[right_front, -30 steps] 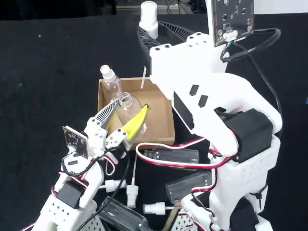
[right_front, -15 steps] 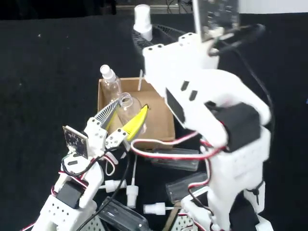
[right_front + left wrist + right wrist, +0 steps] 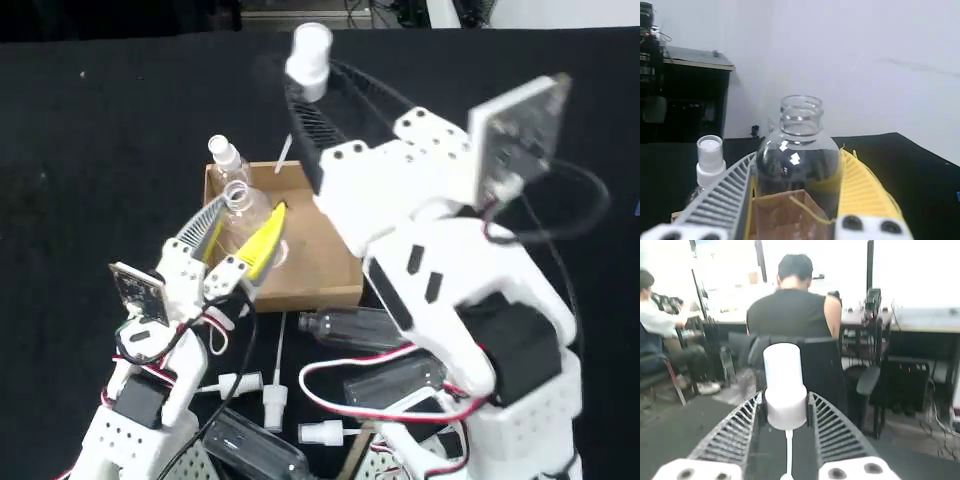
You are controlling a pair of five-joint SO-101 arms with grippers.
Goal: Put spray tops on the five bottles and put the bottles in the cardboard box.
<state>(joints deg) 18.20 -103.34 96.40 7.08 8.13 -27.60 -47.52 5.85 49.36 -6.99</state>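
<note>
Left claw (image 3: 243, 215) clamping an uncapped bottle (image 3: 797, 155) over the cardboard box (image 3: 325, 270), capped bottle (image 3: 709, 160) standing just beside it, right claw (image 3: 785, 399) gripping a white spray top (image 3: 785, 380)

Uncapped clear bottle (image 3: 237, 210) upright, apparently over cardboard box (image 3: 322, 272), beside capped bottle (image 3: 226, 160); white spray top (image 3: 308, 55) aloft.
</note>
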